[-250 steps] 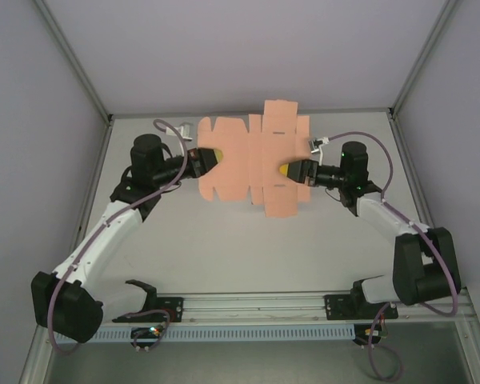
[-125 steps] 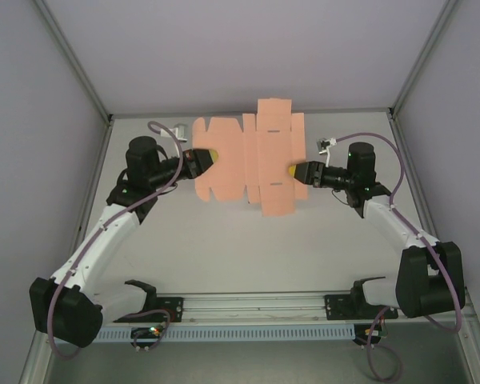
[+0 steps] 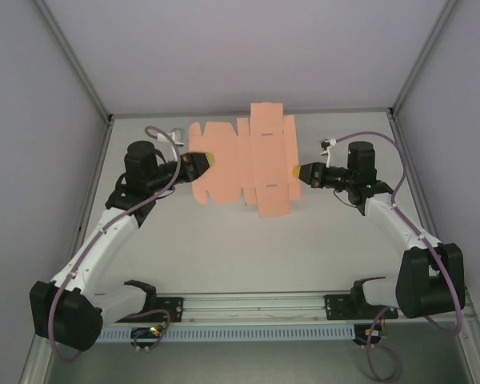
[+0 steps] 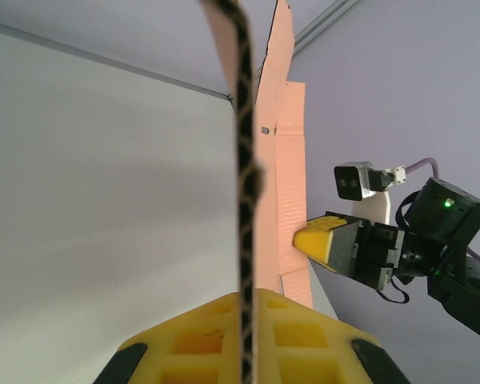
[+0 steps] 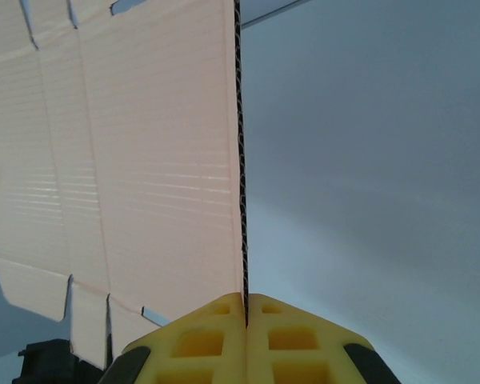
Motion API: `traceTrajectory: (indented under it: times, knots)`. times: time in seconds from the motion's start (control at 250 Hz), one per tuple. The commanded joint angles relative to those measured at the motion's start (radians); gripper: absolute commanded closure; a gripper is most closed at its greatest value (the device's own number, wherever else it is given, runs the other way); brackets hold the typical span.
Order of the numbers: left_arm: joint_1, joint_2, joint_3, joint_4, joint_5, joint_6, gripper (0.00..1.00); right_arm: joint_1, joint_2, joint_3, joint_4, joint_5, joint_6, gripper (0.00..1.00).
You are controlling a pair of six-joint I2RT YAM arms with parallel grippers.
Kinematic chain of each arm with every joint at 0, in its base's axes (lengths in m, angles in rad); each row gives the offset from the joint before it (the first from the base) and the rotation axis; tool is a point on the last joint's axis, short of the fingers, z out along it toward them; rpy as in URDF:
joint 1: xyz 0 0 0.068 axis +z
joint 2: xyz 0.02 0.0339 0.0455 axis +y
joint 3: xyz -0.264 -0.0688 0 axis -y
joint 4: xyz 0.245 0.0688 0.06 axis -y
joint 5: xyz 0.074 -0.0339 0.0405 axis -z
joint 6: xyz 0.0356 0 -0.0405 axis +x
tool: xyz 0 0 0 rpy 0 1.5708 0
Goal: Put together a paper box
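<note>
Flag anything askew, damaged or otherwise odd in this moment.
Nothing stands out. The paper box is an unfolded flat sheet, pinched at opposite edges by the left gripper and the right gripper. No tears or crumpling are visible.

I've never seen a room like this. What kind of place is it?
Probably a robot test booth in a lab. A plain grey table is boxed in by blank panels, and a left arm and right arm are bolted to a metal rail.
</note>
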State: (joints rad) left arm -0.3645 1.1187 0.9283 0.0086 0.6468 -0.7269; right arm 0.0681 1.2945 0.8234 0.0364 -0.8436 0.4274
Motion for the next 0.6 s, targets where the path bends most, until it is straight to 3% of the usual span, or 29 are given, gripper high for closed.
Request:
traceTrajectory:
  times: [0.0, 0.016, 0.036, 0.1, 0.112, 0.264, 0.463, 0.599]
  knots:
    - [0.015, -0.015, -0.011, 0.018, -0.002, -0.004, 1.0, 0.007, -0.033, 0.022, -0.016, 0.003, -0.047, 1.0]
    - [0.017, -0.015, -0.012, 0.008, -0.009, -0.003, 0.96, 0.01, -0.036, 0.023, -0.027, 0.013, -0.058, 1.0]
    - [0.022, -0.015, -0.014, -0.006, -0.02, 0.0, 0.82, 0.014, -0.041, 0.027, -0.044, 0.025, -0.076, 1.0]
    - [0.038, -0.015, -0.025, -0.07, -0.079, 0.006, 0.06, 0.04, -0.051, 0.047, -0.139, 0.097, -0.151, 1.0]
    - [0.042, -0.014, -0.028, -0.083, -0.089, 0.007, 0.01, 0.047, -0.052, 0.052, -0.16, 0.116, -0.165, 1.0]
    - [0.12, -0.025, -0.092, -0.231, -0.22, 0.036, 0.0, 0.169, -0.03, 0.089, -0.384, 0.37, -0.344, 1.0]
    - [0.141, 0.013, -0.062, -0.48, -0.479, 0.16, 0.0, 0.329, 0.049, 0.133, -0.48, 0.814, -0.493, 1.0]
    - [0.14, 0.06, -0.037, -0.483, -0.442, 0.181, 0.0, 0.433, 0.149, 0.202, -0.465, 1.101, -0.645, 1.0]
